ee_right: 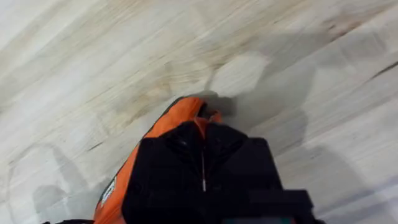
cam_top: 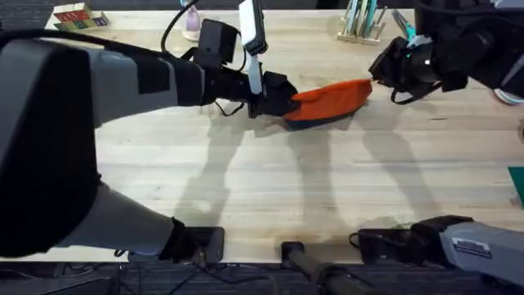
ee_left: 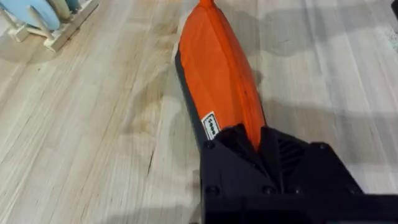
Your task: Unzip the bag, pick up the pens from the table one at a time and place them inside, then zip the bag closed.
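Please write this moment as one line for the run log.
stage: bag zipped, held at both ends | left gripper: shut on bag end | right gripper: shut at opposite end | bag: above table

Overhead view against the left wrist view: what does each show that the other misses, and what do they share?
Overhead alone: both arms at once, the left gripper at the bag's left end, the right gripper at its right end, and coloured blocks at the table's far left corner. Left wrist alone: a small white label on the bag's side, and the left gripper's fingers closed on the fabric. Both: the orange bag above the wooden table, and the wooden pen stand.
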Controlling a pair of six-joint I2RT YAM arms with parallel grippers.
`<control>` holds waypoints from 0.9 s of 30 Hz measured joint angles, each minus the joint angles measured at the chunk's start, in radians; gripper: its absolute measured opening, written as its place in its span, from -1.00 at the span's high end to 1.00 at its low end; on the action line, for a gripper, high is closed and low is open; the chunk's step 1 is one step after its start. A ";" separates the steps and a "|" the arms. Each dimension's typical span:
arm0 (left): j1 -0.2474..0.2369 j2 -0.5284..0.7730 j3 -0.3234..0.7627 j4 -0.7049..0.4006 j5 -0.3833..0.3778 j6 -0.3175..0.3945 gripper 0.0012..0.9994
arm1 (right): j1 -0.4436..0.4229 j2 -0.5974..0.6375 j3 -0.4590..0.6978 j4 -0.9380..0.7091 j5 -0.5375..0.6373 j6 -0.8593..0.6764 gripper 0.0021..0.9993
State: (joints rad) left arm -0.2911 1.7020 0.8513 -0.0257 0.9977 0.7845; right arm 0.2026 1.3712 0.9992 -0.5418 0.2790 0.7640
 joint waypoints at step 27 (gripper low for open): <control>-0.010 0.001 0.000 0.000 -0.002 0.000 0.92 | -0.058 0.126 -0.182 0.216 -0.022 0.219 0.94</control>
State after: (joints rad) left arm -0.3008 1.7031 0.8513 -0.0257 0.9957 0.7845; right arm 0.1444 1.4969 0.8174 -0.3260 0.2570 0.9826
